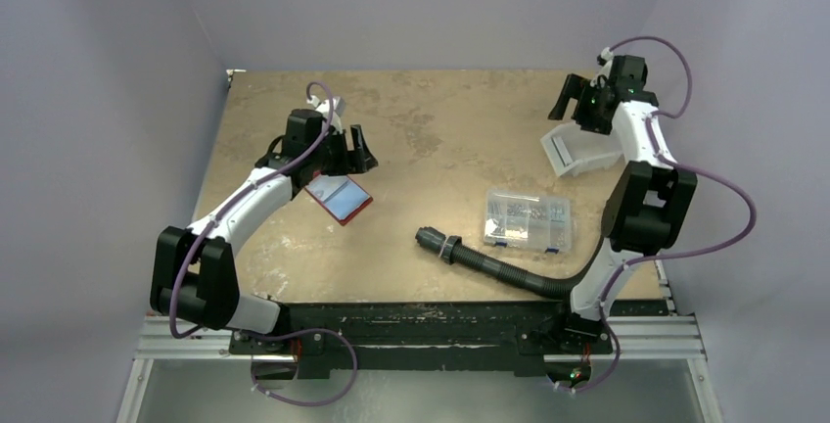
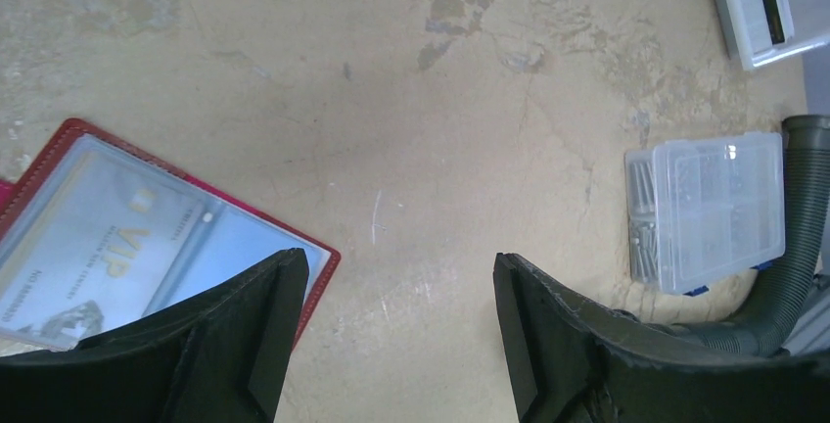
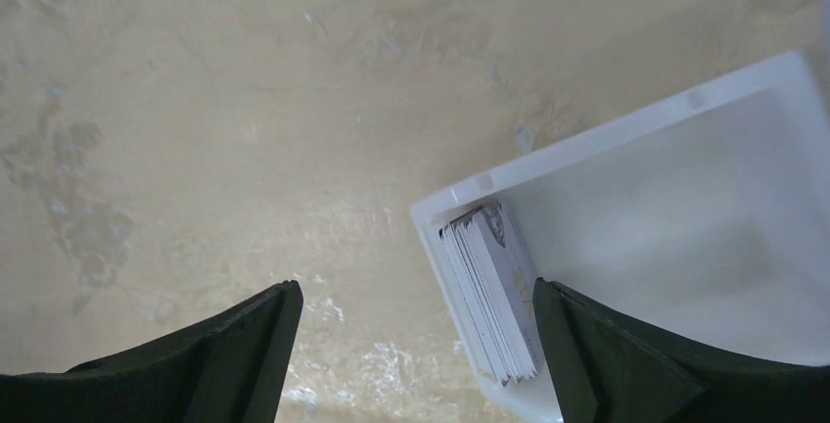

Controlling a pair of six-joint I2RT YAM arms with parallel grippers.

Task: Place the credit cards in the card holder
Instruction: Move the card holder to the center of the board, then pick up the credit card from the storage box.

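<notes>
Step in hand: card pickup. My right fingers (image 3: 245, 354) are released above the credit cards (image 3: 494, 291), which stand on edge in the white tray (image 3: 607, 134). My left fingers (image 2: 225, 345) are released beside the open card holder (image 2: 73, 129). Next move: straddle one card and clench.

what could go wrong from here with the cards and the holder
1. The cards stand packed on edge against the tray wall. The open right gripper might pinch several at once, or clip the rim.
2. The holder lies loose on the table, and the open left gripper is not gripping it. It may slide when a card is pushed in.
</notes>
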